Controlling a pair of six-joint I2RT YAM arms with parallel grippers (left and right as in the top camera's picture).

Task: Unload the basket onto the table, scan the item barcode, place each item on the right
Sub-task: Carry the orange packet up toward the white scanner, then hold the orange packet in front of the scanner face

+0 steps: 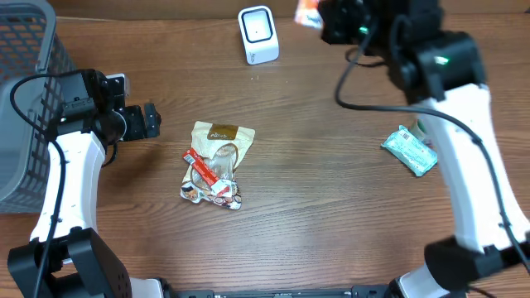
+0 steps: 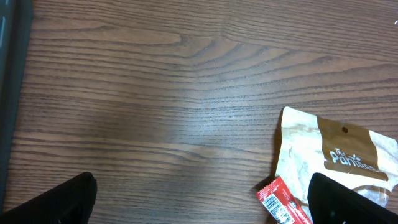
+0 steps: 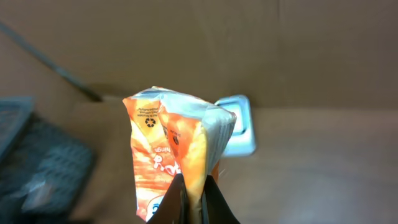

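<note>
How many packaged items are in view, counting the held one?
4: orange packet in the right gripper, green packet at right, brown pouch at centre, red packet lying on it. The pile may hide more.

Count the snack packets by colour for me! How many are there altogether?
Orange packet: 1
Green-blue packet: 1
Tan pouch: 1
Red packet: 1
Total: 4 that I can tell apart
</note>
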